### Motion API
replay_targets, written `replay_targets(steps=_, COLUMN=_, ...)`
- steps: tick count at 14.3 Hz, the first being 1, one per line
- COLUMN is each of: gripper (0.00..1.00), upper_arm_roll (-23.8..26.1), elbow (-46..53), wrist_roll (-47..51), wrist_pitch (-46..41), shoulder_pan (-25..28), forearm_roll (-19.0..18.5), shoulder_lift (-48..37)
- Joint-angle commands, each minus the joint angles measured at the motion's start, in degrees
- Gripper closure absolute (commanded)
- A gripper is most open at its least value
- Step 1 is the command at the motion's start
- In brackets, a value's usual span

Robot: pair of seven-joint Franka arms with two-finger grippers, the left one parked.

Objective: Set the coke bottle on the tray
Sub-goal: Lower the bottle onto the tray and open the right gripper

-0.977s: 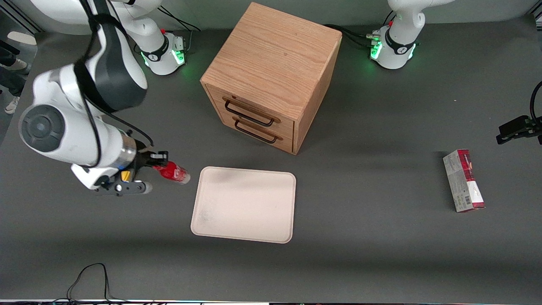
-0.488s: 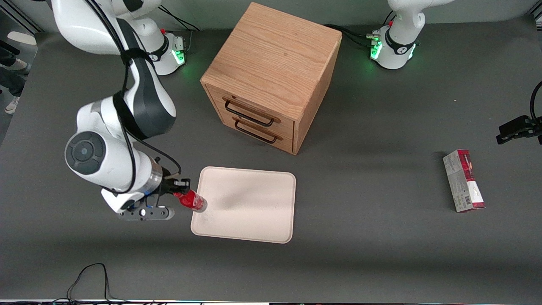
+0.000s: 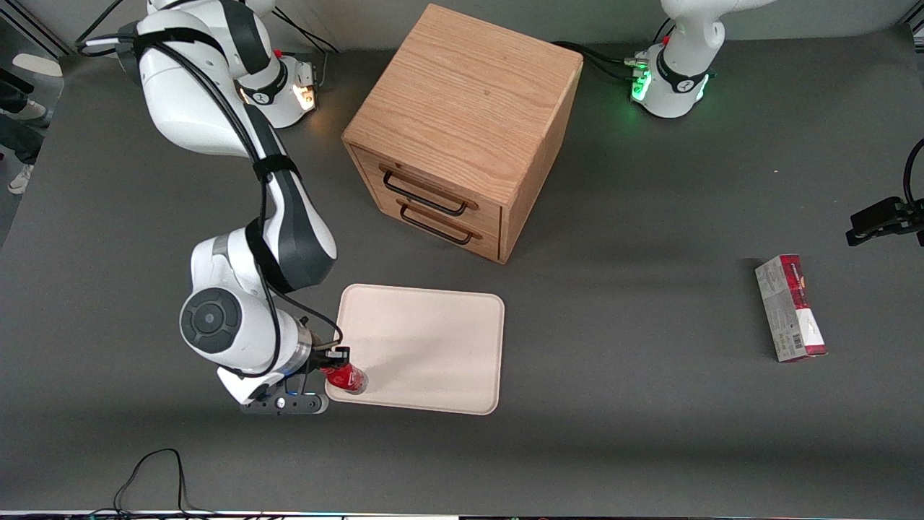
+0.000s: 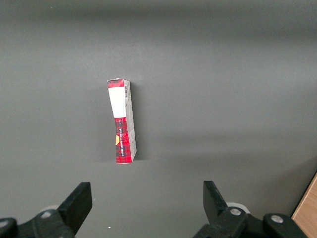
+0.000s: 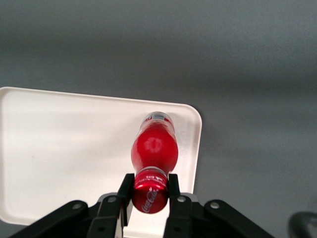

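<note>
Gripping the coke bottle point(image 3: 346, 377) by its red cap, the gripper point(image 3: 336, 359) has its two fingers point(image 5: 125, 194) closed tight on either side of the cap, and the bottle hangs from them over the corner of the tray point(image 3: 433, 347) that lies nearest the front camera at the working arm's end. In the wrist view the bottle point(image 5: 154, 148) shows just inside the tray's rounded corner point(image 5: 194, 115), its clear base close to the low rim; whether the base touches the tray floor cannot be told. Most of the tray lies bare toward the parked arm's end. The wooden cabinet point(image 3: 462, 130) stands farther from the front camera than the tray, apart from it by a strip of dark table point(image 3: 613, 433). A red-and-grey carton point(image 3: 790, 308) lies well apart on the open table at the parked arm's end.
</note>
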Motion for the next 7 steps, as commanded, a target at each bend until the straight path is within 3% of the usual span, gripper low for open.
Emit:
replay_targets(steps=1, gripper=1.00, upper_arm_roll=-0.28, elbow=2.94, wrist_roll=0.22, wrist_pitch=-0.84, shoulder_pan=-0.85, forearm_roll=1.34, shoulder_lift=1.02)
replay_targets(steps=6, gripper=1.00, upper_arm_roll=-0.28, elbow=2.77, wrist_roll=0.22, wrist_pitch=-0.84, shoulder_pan=-0.85, forearm_roll=1.34, shoulder_lift=1.55)
replay_targets(steps=7, gripper=0.96, upper_arm_roll=-0.28, elbow=2.77, wrist_roll=0.22, wrist_pitch=-0.84, shoulder_pan=-0.85, forearm_roll=1.34, shoulder_lift=1.81)
